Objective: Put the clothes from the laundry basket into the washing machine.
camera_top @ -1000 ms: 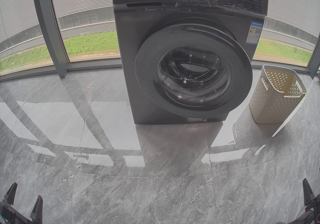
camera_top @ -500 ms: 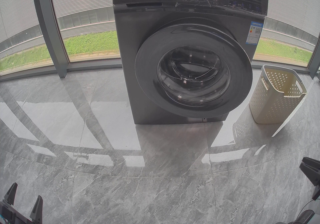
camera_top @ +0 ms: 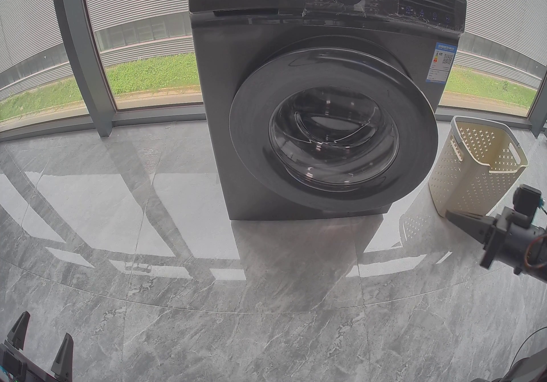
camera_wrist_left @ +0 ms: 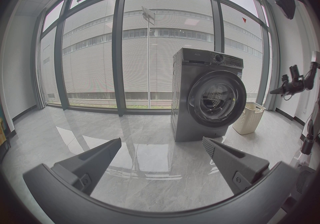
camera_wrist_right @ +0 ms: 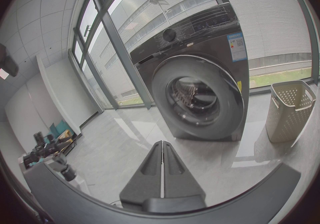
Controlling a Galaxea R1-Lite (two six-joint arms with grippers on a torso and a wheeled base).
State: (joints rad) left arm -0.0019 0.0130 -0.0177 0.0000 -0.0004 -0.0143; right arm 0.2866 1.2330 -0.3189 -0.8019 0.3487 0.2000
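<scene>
Right claw (camera_top: 454, 217) pressed together with nothing between its fingers, held in the air above the floor (camera_top: 228, 286) near the laundry basket (camera_top: 476, 169), tip pointing toward the washing machine (camera_top: 319, 115). Left claw (camera_top: 41, 338) spread apart and holding nothing, low at the near left, well apart from both. Basket upright on the floor just beside the machine on the robot's right, round door (camera_top: 333, 129) of the machine slightly ajar, window wall (camera_top: 142, 30) behind.
</scene>
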